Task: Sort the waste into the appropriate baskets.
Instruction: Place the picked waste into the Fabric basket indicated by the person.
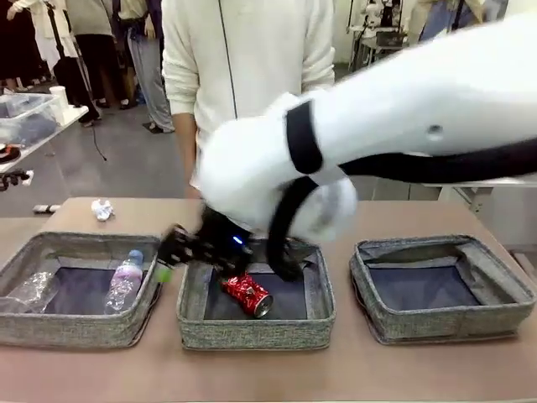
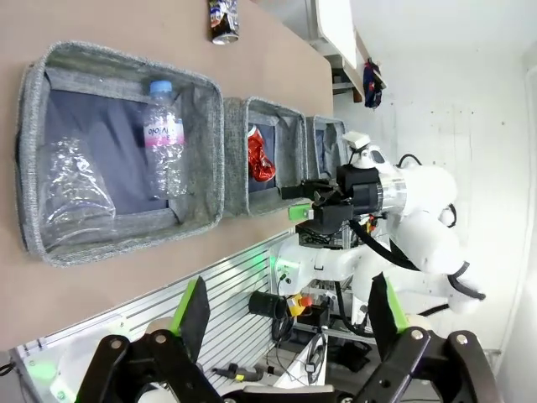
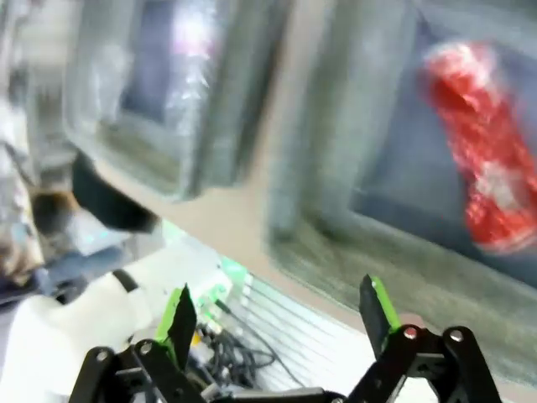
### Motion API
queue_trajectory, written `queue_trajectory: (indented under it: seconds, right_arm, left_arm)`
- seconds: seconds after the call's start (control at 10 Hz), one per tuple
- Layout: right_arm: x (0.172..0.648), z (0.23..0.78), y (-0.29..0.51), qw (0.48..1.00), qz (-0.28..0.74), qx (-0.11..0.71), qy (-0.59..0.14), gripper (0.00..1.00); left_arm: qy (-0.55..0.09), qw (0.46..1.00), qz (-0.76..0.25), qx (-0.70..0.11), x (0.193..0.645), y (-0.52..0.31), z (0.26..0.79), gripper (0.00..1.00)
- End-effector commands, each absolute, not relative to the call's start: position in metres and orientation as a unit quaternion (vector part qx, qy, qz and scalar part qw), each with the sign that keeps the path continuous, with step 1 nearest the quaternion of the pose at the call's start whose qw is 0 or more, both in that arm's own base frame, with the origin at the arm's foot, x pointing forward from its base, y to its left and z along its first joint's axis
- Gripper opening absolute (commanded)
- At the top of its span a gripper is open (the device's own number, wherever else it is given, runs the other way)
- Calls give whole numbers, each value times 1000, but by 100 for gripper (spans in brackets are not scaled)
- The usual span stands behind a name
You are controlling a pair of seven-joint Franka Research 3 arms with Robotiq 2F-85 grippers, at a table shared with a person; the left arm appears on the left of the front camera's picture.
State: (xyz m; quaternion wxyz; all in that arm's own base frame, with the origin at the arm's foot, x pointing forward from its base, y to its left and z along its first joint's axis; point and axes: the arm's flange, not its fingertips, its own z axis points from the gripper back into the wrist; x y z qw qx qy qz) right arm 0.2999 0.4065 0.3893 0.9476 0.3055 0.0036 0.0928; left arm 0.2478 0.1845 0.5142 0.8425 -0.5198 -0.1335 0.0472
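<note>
Right claw (image 3: 281,323): mine, spread wide and holding nothing; it hangs over the near-left corner of the middle bin (image 1: 256,334).
Left claw (image 2: 289,327): also wide apart and empty, held high and well back from the worktop (image 1: 277,374).
Red can (image 1: 247,295): lies on its side in the middle bin, clear of my fingers.
Left bin (image 1: 75,327): holds two clear bottles, the blue-capped one (image 1: 125,280) beside a crumpled one (image 1: 32,290).
Right bin (image 1: 443,323): nothing in it that I can see.
Paper wad (image 1: 102,209): on the worktop behind the left bin, near the person.
Dark can (image 2: 224,20): on the worktop beyond the bins in my left wrist view.
Step in hand: the red can looks delivered, though my right wrist view is blurred, so I judge that loosely.
Next move: lift my right arm clear, then reach across the bins for the dark can or the wad; both lie at the far side, so I need a long, high approach.
</note>
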Motion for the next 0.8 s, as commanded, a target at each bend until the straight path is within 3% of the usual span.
queue_trajectory:
  seconds: [0.0, 0.1, 0.2, 0.3, 0.5, 0.7]
  right_arm:
    - [309, 408, 458, 940, 164, 299, -22, 100]
    - [309, 408, 458, 940, 164, 299, -22, 100]
    - [298, 389, 393, 948, 93, 303, 0, 100]
    - [320, 386, 415, 927, 102, 358, 28, 100]
    - [327, 394, 349, 798, 6, 602, 34, 100]
    - [301, 402, 276, 696, -32, 717, 23, 100]
  left_arm:
    - [-129, 846, 51, -515, 248, 185, 516, 98]
    - [-129, 846, 51, -515, 248, 185, 516, 98]
    - [-129, 846, 51, -515, 248, 185, 516, 98]
    - [-133, 843, 48, -520, 248, 184, 514, 98]
    - [-117, 817, 24, -564, 258, 155, 510, 98]
    - [-69, 781, 22, -621, 274, 127, 497, 98]
